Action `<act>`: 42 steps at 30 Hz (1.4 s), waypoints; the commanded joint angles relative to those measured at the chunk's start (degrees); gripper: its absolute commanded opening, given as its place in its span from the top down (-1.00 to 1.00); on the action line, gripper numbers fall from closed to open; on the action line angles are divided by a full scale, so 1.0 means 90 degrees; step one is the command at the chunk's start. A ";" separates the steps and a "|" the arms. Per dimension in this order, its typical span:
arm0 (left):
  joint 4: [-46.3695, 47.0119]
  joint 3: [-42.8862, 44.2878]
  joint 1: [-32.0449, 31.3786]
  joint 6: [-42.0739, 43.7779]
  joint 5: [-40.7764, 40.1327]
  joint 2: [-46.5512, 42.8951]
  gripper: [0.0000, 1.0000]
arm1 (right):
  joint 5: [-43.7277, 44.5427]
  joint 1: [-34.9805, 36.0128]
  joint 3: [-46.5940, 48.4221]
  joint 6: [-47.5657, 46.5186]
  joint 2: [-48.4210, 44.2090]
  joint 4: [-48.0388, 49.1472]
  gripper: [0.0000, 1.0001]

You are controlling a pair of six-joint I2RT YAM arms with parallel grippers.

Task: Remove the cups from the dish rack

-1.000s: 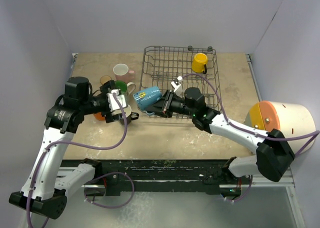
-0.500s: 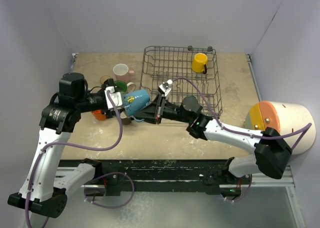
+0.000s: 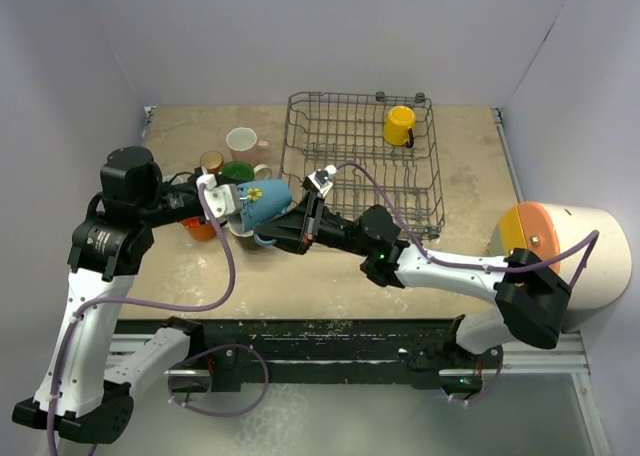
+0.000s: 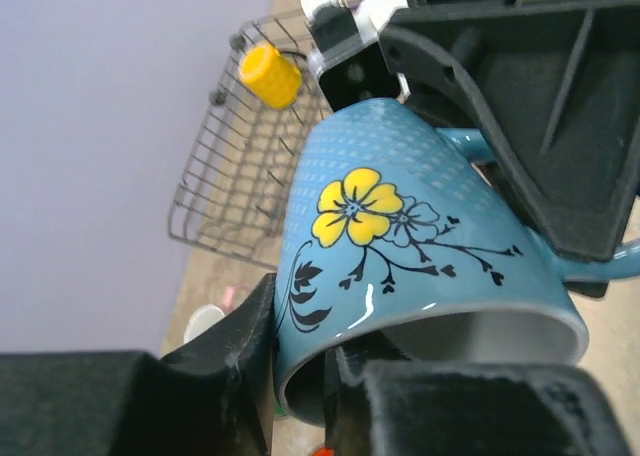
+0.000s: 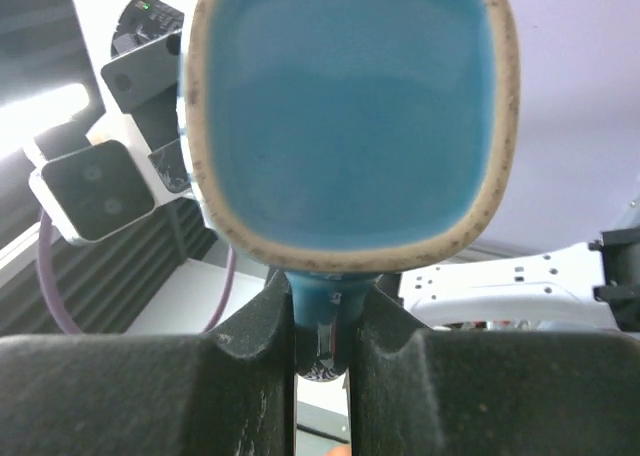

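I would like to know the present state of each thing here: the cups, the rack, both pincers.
blue cup: in the air, on its side.
left pincer: shut on the blue cup's rim.
right pincer: shut on the blue cup's handle.
yellow cup: in the dish rack, far right corner.
dish rack: holds only the yellow cup.
pink cup: upright on the table.

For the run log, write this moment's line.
blue cup: right jaws on handle, left jaws on rim | dish rack: yellow cup inside
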 commanded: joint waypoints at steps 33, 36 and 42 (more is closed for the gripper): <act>-0.1620 -0.0133 -0.2428 0.0330 -0.2597 0.3447 1.00 | 0.2925 -0.4390 0.3484 -0.6615 -0.0956 -1.0794 -1.00; -0.1297 -0.0295 -0.2643 0.0104 -0.2996 0.3692 1.00 | 0.3186 -0.4409 0.3509 -0.6699 -0.0741 -1.0696 -1.00; -0.0970 -0.0303 -0.2947 -0.0486 -0.3890 0.4581 1.00 | 0.3375 -0.4449 0.3708 -0.6880 -0.0343 -1.0552 -1.00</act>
